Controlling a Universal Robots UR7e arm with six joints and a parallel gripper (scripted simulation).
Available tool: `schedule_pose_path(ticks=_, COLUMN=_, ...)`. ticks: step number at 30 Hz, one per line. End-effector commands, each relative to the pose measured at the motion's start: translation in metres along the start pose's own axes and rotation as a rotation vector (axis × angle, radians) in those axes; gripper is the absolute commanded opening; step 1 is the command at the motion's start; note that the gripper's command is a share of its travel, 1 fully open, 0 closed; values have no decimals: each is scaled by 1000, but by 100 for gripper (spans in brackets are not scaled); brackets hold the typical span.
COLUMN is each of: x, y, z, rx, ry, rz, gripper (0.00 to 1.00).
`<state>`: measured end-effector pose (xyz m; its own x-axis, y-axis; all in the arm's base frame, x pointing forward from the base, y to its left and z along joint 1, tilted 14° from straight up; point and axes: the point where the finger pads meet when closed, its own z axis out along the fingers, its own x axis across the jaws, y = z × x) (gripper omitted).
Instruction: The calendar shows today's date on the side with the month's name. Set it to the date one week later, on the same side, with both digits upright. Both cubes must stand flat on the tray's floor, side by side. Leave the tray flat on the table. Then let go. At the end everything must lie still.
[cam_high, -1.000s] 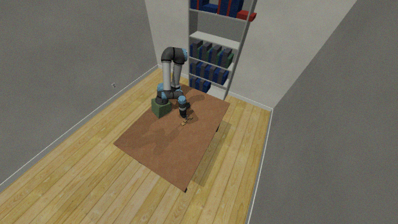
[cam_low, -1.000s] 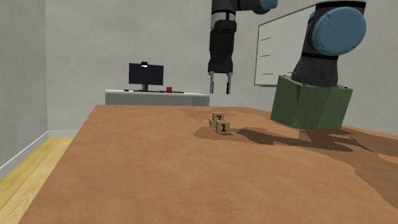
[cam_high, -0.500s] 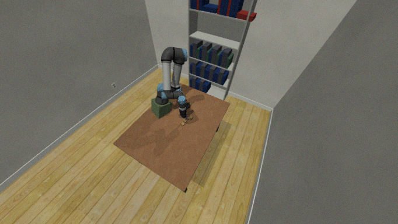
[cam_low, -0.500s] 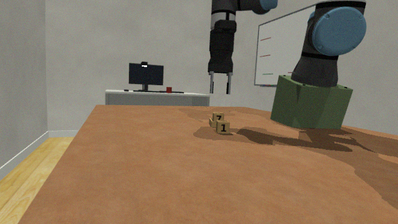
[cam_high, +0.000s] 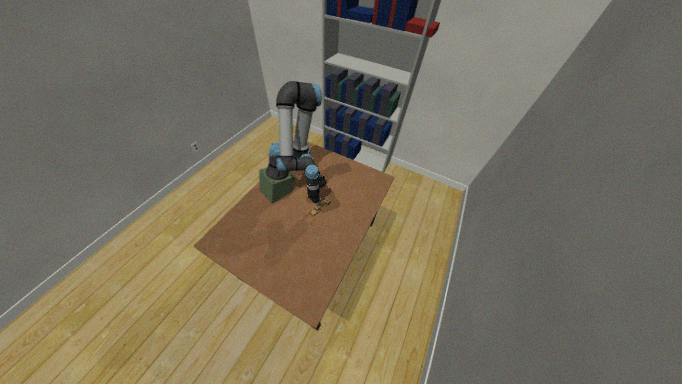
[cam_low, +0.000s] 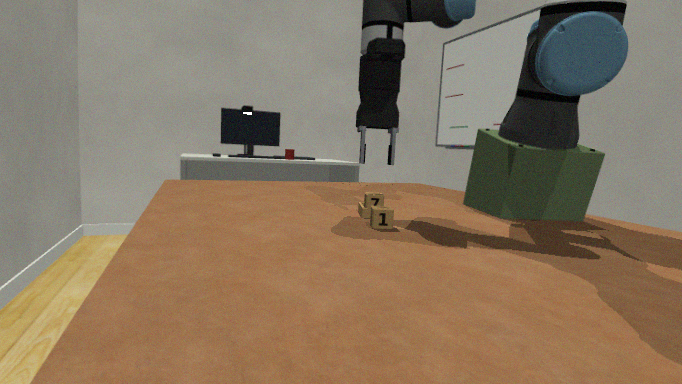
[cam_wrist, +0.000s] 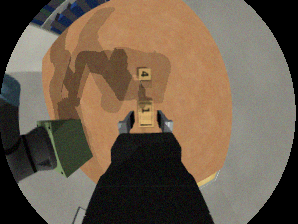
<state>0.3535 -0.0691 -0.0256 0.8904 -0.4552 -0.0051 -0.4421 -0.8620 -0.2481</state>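
A wooden cube (cam_low: 382, 218) (cam_wrist: 144, 74) (cam_high: 327, 202) stands alone on the table, with a 1 toward the exterior camera and a 4 on top. The small wooden tray (cam_low: 362, 210) (cam_wrist: 146, 124) (cam_high: 313, 212) lies a short way from it. A second cube (cam_low: 374, 200) (cam_wrist: 145, 108) stands at the tray's end nearer the lone cube, with a 7 toward the exterior camera and a 1 on top. My gripper (cam_low: 377, 163) (cam_wrist: 145, 115) is open and empty, well above the tray, fingers pointing down. The month's name is not readable.
The brown table (cam_high: 280, 260) (cam_low: 225, 300) carries the green robot base block (cam_high: 276, 186) (cam_low: 530, 185) (cam_wrist: 72, 147) to one side of the tray. A shelf (cam_high: 367, 65) with blue boxes stands beyond the table's edge. Arm shadows fall around the cubes.
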Motion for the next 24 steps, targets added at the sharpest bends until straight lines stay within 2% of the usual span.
schedule_pose_path(ticks=1, x=0, y=0, z=6, rx=0, ry=1, rz=0, gripper=90)
schedule_pose_path(ticks=24, x=0, y=1, z=37, rx=0, ry=1, rz=0, gripper=90)
